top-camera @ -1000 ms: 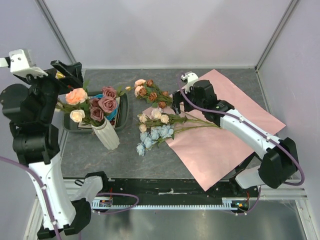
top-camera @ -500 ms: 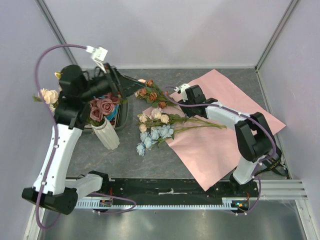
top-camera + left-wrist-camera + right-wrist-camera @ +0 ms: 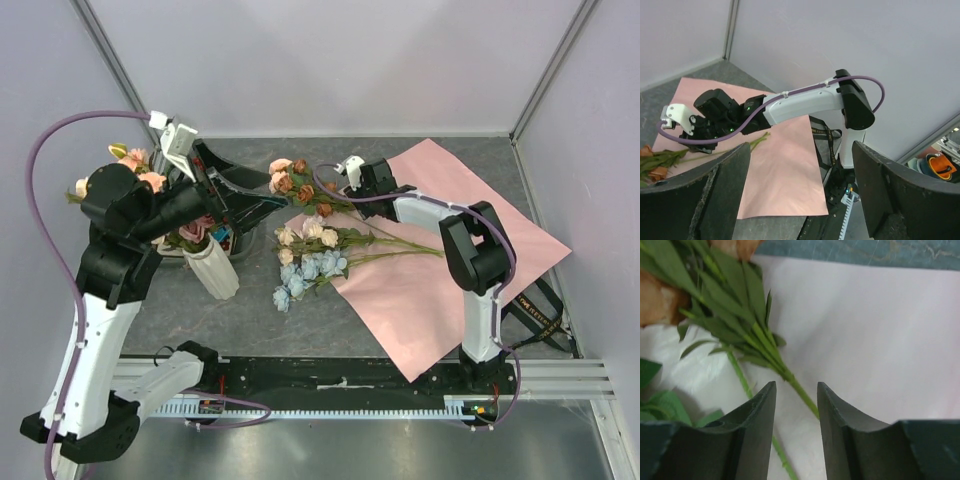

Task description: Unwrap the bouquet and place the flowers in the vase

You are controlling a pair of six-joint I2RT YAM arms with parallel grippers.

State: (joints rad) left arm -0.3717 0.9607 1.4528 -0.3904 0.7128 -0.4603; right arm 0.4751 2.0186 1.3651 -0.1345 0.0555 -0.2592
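Note:
The white ribbed vase [image 3: 212,268] holds mauve roses [image 3: 200,232], with peach blooms [image 3: 135,160] behind my left arm. The pink paper [image 3: 450,260] lies flat and unwrapped. On its left edge lie cream flowers [image 3: 310,232], blue flowers [image 3: 305,270] and a rust-and-peach spray [image 3: 298,185]. My right gripper [image 3: 342,190] is low over that spray's stems. Its jaws [image 3: 796,386] are partly open, with one green stem [image 3: 802,392] between them and untouched. My left gripper [image 3: 275,192] hangs wide open and empty above the tray, pointing right [image 3: 800,150].
A dark green tray [image 3: 240,245] sits behind the vase at the left. The enclosure's pale walls stand close on three sides. The right arm's base and a black strap [image 3: 822,140] are at the paper's near corner.
My left arm swung from the far left over the tray, its gripper now pointing right. My right gripper slid left to the rust spray's stems and its jaws narrowed.

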